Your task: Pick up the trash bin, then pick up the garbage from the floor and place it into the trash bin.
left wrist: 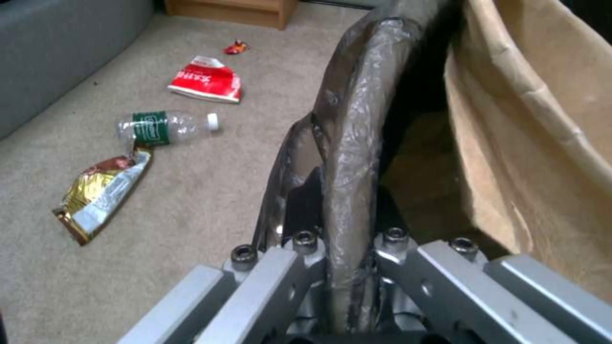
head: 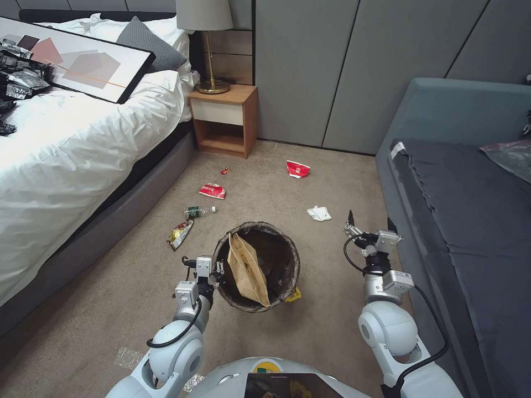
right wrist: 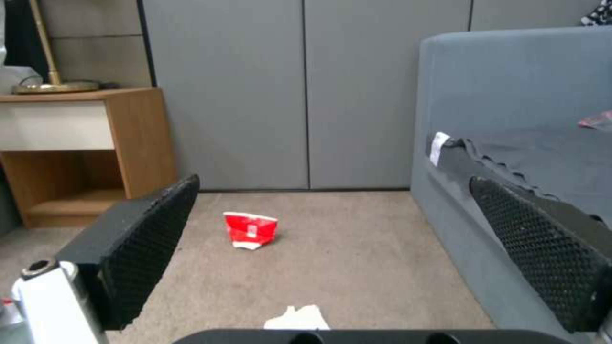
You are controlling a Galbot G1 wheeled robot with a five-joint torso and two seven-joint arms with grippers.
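Observation:
The trash bin (head: 276,243), dark with a dark liner, is in front of me on the carpet floor (head: 332,309). My left gripper (head: 217,269) is shut on its near-left rim (left wrist: 347,157), one finger inside and one outside. A brown paper bag (head: 249,271) stands inside the bin (left wrist: 529,143). Garbage lies beyond it: a gold wrapper (head: 180,234) (left wrist: 102,191), a green-labelled bottle (head: 199,211) (left wrist: 167,128), a red wrapper (head: 213,190) (left wrist: 207,86), a small red scrap (head: 225,171), a red cup (head: 297,168) (right wrist: 250,230) and a white tissue (head: 319,213) (right wrist: 296,317). My right gripper (head: 370,222) (right wrist: 333,184) hangs open and empty to the right of the tissue.
A bed (head: 83,160) with a framed picture runs along the left. A wooden nightstand (head: 224,119) with a lamp stands at the back. A grey sofa (head: 464,210) lines the right, close beside my right arm. A yellow scrap (head: 293,294) peeks out by the bin's base.

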